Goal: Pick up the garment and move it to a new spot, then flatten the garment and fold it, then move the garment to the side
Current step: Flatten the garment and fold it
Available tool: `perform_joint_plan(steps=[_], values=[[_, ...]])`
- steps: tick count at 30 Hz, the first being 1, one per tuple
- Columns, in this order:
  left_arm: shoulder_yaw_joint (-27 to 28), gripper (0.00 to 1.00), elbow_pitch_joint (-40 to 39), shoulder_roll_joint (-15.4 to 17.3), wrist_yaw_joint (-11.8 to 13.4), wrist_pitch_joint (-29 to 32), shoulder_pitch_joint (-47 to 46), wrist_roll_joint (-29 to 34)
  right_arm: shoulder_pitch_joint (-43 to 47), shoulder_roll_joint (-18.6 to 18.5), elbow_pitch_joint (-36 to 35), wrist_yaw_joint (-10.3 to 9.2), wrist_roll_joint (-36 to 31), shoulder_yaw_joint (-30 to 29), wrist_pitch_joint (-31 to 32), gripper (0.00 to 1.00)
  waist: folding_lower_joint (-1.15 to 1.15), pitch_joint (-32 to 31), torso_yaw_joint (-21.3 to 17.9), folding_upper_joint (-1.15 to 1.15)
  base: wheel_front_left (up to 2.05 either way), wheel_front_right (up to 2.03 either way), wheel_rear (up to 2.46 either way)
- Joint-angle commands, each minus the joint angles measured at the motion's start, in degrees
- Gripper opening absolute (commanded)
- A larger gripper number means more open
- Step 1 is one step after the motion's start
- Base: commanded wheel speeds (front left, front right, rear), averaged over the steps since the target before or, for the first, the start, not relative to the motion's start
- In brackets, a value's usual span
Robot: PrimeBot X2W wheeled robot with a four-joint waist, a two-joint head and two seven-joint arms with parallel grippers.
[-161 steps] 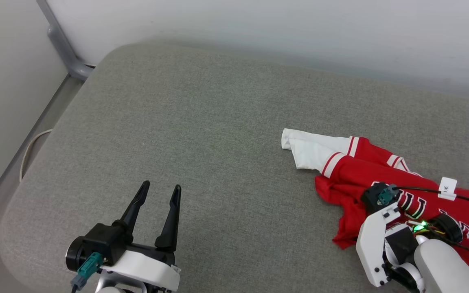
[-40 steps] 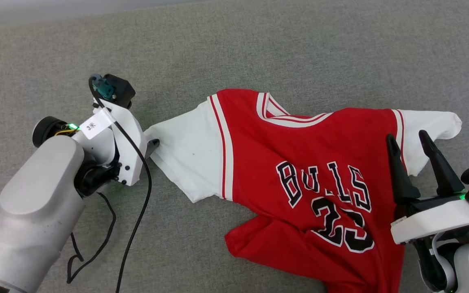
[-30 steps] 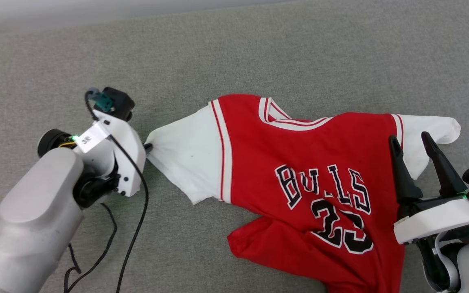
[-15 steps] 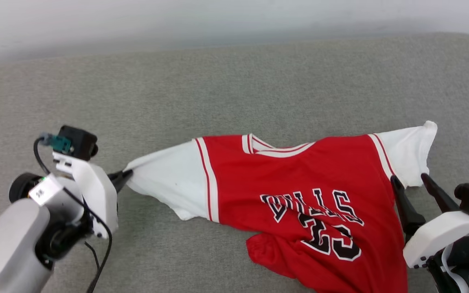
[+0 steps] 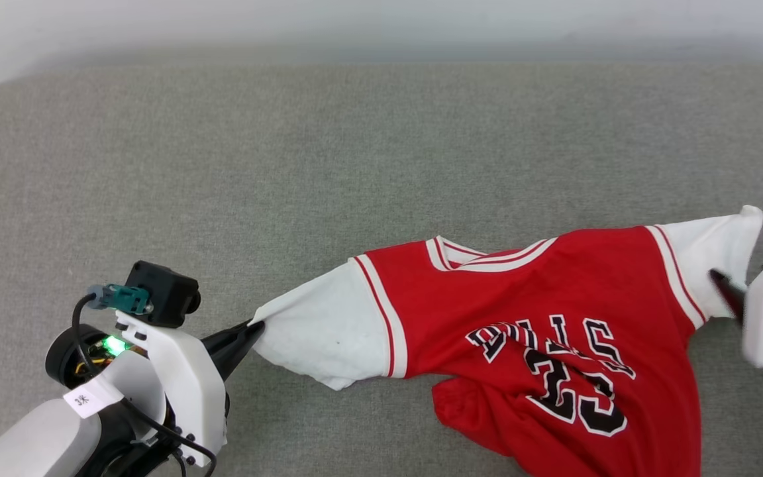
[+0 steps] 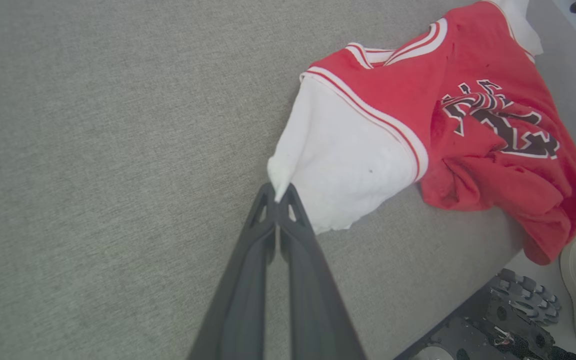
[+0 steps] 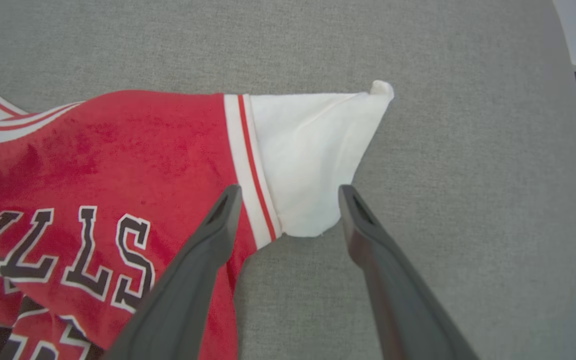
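Garment [image 5: 527, 298], red Bulls 23 jersey: left gripper [image 6: 278, 192] clamped on white sleeve [image 5: 328, 331] tip, dragged taut across grey cushion [image 5: 289, 165]. Right gripper [image 7: 290, 192], jaws wide, now straddles opposite sleeve [image 7: 313, 145], closer than before. Lower hem [image 6: 543, 220] bunched over cushion's near edge; flattening likely under way.

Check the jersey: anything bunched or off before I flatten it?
The garment is not flat: its lower red hem is folded up and bunched beneath the number, and hangs over the cushion edge. The left hand pinches one sleeve tip; the right hand stands open astride the other sleeve.
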Motion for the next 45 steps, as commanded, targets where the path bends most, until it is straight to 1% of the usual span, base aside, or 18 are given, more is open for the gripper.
perform_joint_plan(steps=[1,4,6,7,8,14,21,27,29,30,31,32,33,34,39,45], values=[[0.26,0.00,-1.25,0.24,0.29,-0.11,-0.23,0.40,-3.78,-1.00,-0.61,-0.07,0.91,-1.45,5.11,1.00,0.01,1.98,1.13,0.00,0.00,0.00,0.00],[0.34,0.00,-3.50,0.41,0.49,0.00,-1.33,1.21,-9.63,-2.03,0.31,-0.07,0.52,-4.57,14.51,1.00,0.01,4.35,2.13,0.00,0.00,0.00,0.00],[0.36,0.00,-4.59,0.33,0.40,0.06,-1.95,1.65,-13.87,-2.49,1.66,-0.06,-0.60,-6.51,18.14,1.00,0.01,5.89,2.77,0.00,0.00,0.00,0.00],[0.27,0.00,-5.48,0.11,0.21,0.06,-2.90,2.20,-19.12,-2.06,5.31,-0.07,-2.90,-8.80,20.68,1.00,0.01,7.76,3.68,0.00,0.00,0.00,0.00],[0.24,0.00,-5.75,0.04,0.15,0.08,-3.22,2.24,-20.43,-1.85,6.33,-0.07,-3.55,-9.40,21.18,1.00,0.01,8.36,3.99,0.00,0.00,0.00,0.00],[0.05,0.00,-6.20,-0.53,-0.41,-0.15,-4.71,2.73,-25.97,-1.70,12.84,-0.07,-8.47,-13.15,22.14,1.00,0.01,10.96,5.81,0.00,0.00,0.00,0.00],[-0.35,0.00,-5.61,-1.13,-0.97,-0.44,-5.73,3.09,-27.65,-1.07,18.11,-0.07,-12.39,-15.80,21.12,1.00,0.01,12.50,6.89,0.00,0.00,0.00,0.00],[-0.37,0.00,-5.39,-1.36,-1.40,-0.54,-6.46,3.16,-26.70,0.43,20.66,-0.06,-12.36,-17.01,20.19,1.00,0.01,13.14,7.15,0.00,0.00,0.00,0.00],[-0.13,0.00,-5.10,-1.20,-1.51,-0.66,-6.73,3.25,-25.28,1.90,22.41,-0.06,-11.35,-16.24,19.83,1.00,0.01,13.54,7.15,0.00,0.00,0.00,0.00],[-0.11,0.00,-5.04,-1.16,-1.44,-0.66,-6.76,3.29,-25.09,2.06,22.65,-0.06,-11.11,-15.95,19.46,1.00,0.01,13.60,7.12,0.00,0.00,0.00,0.00],[-0.10,0.00,-4.99,-1.14,-1.34,-0.67,-6.82,3.31,-24.89,2.15,22.91,-0.06,-10.85,-15.69,19.14,0.90,0.01,13.65,7.09,0.00,0.00,0.00,0.00],[-0.10,0.00,-4.93,-1.14,-1.34,-0.68,-6.89,3.32,-24.74,2.23,23.21,-0.05,-10.51,-15.53,18.74,0.47,0.01,13.69,7.07,0.00,0.00,0.00,0.00],[-0.10,0.00,-4.88,-1.12,-1.36,-0.68,-6.98,3.33,-24.60,2.30,23.61,-0.05,-10.25,-15.35,18.44,0.34,0.01,13.71,7.06,0.00,0.00,0.00,0.00],[-0.09,0.00,-4.82,-1.09,-1.38,-0.67,-7.06,3.33,-24.37,2.31,23.95,-0.06,-9.91,-15.14,18.20,0.00,0.01,13.71,7.05,0.00,0.00,0.00,0.00],[-0.15,0.00,-4.30,-0.95,-1.37,-0.59,-7.18,3.36,-23.69,1.26,25.00,-0.06,-8.94,-14.63,16.11,0.00,0.01,13.30,6.89,0.00,0.00,0.00,0.00],[-0.14,0.00,-3.18,-1.08,-1.18,-1.10,-6.18,2.83,-24.81,-0.06,25.03,-0.07,-7.90,-14.58,12.23,0.00,0.01,10.81,6.18,0.00,0.00,0.00,0.00]])
